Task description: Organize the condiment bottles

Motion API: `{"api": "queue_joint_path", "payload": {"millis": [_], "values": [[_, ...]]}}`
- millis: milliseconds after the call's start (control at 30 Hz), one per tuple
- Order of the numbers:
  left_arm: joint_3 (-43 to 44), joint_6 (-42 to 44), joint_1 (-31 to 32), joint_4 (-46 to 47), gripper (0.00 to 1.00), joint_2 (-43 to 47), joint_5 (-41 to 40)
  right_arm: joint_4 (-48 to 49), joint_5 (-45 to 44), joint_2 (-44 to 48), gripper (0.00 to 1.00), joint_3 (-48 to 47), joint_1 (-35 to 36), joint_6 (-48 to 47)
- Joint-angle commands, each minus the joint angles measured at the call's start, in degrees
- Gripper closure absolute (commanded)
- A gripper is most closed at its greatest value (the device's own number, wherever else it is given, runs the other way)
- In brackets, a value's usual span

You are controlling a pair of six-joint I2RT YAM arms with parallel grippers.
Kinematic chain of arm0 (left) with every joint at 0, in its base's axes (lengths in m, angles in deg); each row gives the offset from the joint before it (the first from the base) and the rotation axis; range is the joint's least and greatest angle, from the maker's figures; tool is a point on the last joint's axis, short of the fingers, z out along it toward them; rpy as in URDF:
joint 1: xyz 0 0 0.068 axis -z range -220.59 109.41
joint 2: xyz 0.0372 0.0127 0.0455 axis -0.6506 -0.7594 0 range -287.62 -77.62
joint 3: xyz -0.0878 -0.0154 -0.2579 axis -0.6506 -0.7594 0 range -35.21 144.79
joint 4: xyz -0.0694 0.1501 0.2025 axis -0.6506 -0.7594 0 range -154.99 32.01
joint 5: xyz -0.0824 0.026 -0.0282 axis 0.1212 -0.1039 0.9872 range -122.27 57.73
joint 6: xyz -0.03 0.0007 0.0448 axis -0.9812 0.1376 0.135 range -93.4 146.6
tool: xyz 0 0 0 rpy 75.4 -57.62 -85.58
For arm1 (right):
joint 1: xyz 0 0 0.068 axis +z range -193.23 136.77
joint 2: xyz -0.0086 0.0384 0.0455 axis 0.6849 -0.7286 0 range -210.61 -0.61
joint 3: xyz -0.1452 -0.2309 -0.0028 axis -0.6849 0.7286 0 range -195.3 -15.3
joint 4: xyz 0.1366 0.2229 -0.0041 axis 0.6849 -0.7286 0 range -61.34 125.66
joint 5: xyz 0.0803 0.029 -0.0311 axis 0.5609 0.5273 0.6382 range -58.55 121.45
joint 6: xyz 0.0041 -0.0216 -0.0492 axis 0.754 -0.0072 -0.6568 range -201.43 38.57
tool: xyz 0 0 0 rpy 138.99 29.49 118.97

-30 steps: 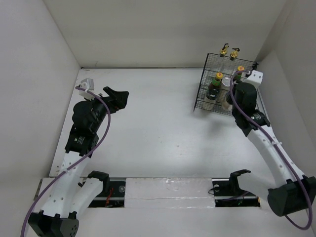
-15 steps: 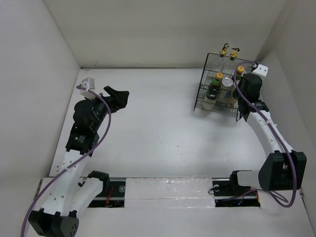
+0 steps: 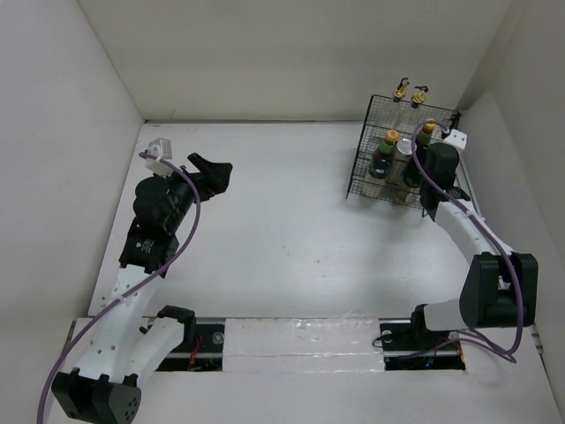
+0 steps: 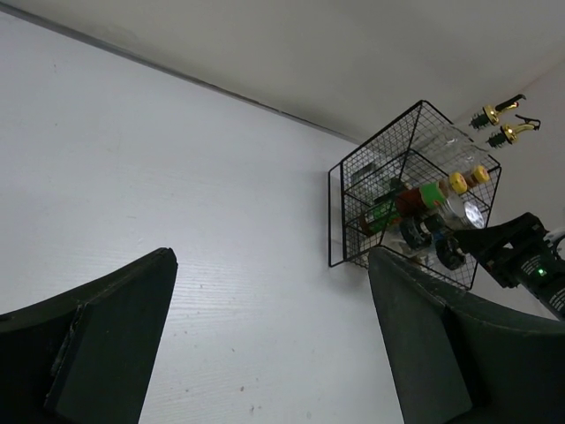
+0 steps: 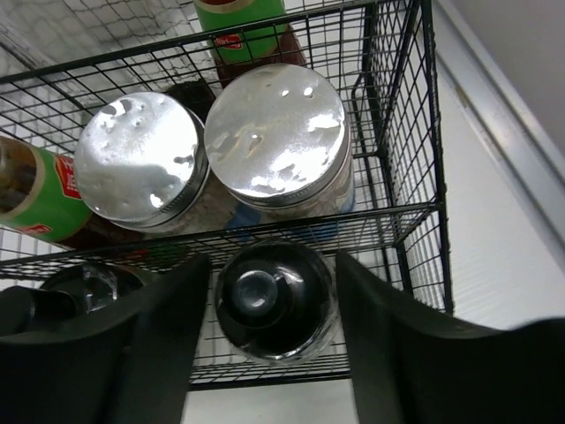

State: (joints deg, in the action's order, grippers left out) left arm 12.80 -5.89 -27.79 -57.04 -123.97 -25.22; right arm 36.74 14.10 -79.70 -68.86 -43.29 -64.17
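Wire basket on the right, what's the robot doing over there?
The right arm's fingers sit either side of a black-lidded jar in the black wire basket; whether they grip it is unclear. Two silver-lidded jars stand beyond it. The left arm's fingers hang open over the table, holding nothing.

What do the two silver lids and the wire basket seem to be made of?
The silver lids look like thin polished metal: they mirror the light and show small dents. The wire basket looks like metal wire with a matte black coating, joined in a grid; whether the coating is paint or plastic, I cannot tell.
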Motion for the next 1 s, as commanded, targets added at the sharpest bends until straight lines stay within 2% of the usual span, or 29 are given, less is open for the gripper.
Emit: {"api": "queue_joint_path", "payload": {"millis": [0,100,200,333,433,467,533,700,733,833,867,967], "values": [[1.03,-0.20,0.21,2.13,0.14,1.08,0.16,4.10,1.44,1.56,0.32,0.21,-0.30,0.67],[1.03,-0.20,0.21,2.13,0.12,1.08,-0.46,4.10,1.96,4.90,0.16,0.21,-0.30,0.67],[1.03,-0.20,0.21,2.13,0.04,1.08,0.25,4.10,3.27,9.63,0.00,-0.49,-0.30,0.67],[1.03,-0.20,0.21,2.13,0.00,1.08,0.77,4.10,4.07,17.72,0.00,-0.49,1.72,-0.73],[1.03,-0.20,0.21,2.13,0.00,1.61,1.39,5.33,8.36,23.60,0.00,-0.49,4.88,-4.23],[1.03,-0.73,0.21,2.65,0.00,1.61,1.91,6.12,14.38,24.76,0.00,-0.49,5.93,-5.64],[1.03,-0.73,0.21,2.65,0.00,1.61,1.92,8.92,19.52,27.22,0.00,1.25,9.80,-7.23],[1.03,-0.73,0.21,2.65,0.00,1.61,1.39,11.48,39.37,27.85,0.00,1.97,19.28,-11.36],[1.03,-1.25,0.21,1.87,0.00,1.61,1.39,12.10,41.93,27.15,0.00,1.97,23.13,-11.98],[1.74,-1.26,0.21,1.33,0.00,1.61,1.39,12.71,43.97,25.13,0.00,2.49,29.48,-13.47],[1.74,-1.26,0.21,1.33,0.00,2.31,1.39,12.72,43.97,24.43,0.00,2.50,33.59,-14.35],[1.74,-1.26,0.21,1.08,0.00,2.31,0.86,12.19,40.47,21.79,0.00,2.50,39.84,-16.54]]}}
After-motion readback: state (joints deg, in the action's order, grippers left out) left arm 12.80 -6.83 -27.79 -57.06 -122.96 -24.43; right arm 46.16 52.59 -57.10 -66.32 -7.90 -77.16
